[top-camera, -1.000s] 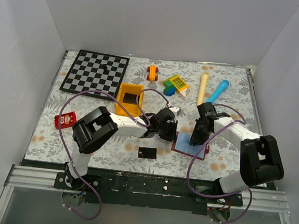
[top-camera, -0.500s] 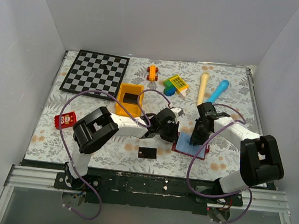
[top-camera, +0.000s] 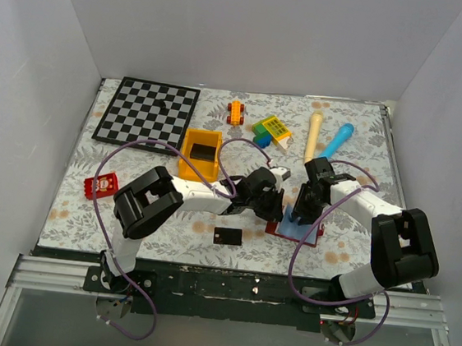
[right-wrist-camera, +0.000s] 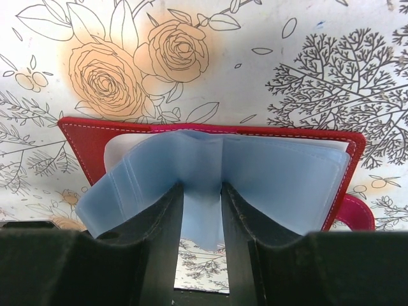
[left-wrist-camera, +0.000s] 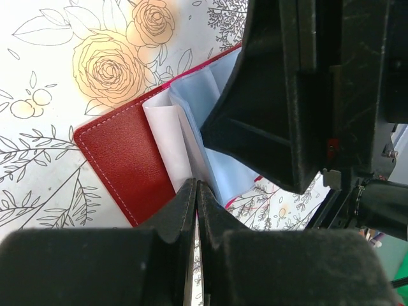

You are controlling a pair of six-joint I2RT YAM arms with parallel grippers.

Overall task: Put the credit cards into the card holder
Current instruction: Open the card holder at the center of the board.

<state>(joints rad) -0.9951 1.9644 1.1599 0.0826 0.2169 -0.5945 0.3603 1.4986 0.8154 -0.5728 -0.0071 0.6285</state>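
Now, layout: I had both arms reaching in over the floral table (top-camera: 191, 233), and my wrists met right of centre.
Card holder: the card holder (top-camera: 307, 235) lay open on the table between my two grippers. Its maroon cover was down and its pale blue pockets (right-wrist-camera: 280, 185) were fanned upward. In my right wrist view the snap tab (right-wrist-camera: 358, 213) curled out at the holder's right end.
Right gripper: my right gripper (right-wrist-camera: 201, 204) was opening around one leaf of the pale blue pockets. The fingers sat a little apart with the leaf between them, raised off the cover.
Left gripper: my left gripper (left-wrist-camera: 196, 191) had its fingers drawn almost together, with only a hairline gap showing. The tips sat at the holder's edge, right at a white insert (left-wrist-camera: 162, 137) beside the blue pockets. I could not tell whether anything thin was held between them.
Credit card: one black credit card (top-camera: 227, 236) lay flat on the table near the front edge. It was left of the holder and apart from it, and neither gripper touched it.
Yellow bin: the yellow bin (top-camera: 184, 158) stood behind my left arm with a dark rectangle inside. I could not tell what that was.
Surroundings: a chessboard (top-camera: 148, 112) lay at the far left, a red packet (top-camera: 102, 184) near the left edge, and an orange toy car (top-camera: 236, 112) at the back.
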